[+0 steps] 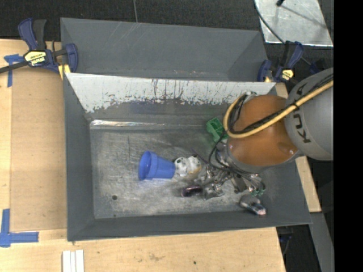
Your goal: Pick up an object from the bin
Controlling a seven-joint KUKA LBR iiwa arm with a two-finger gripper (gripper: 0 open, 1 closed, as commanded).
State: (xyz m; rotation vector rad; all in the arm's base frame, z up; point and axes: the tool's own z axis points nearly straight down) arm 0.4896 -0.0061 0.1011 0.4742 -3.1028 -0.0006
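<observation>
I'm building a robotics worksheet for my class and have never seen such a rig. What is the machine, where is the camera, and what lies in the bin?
The camera looks down into a grey metal bin from above, slightly sideways. A robot arm reaches in from the right; the orange cover is part of its wrist. Its tool is low over a heap of small dark things at the right. Left of the heap lie a small whitish thing and a blue cone-shaped cup; a green piece sits behind. Whether anything is held cannot be told.
</observation>
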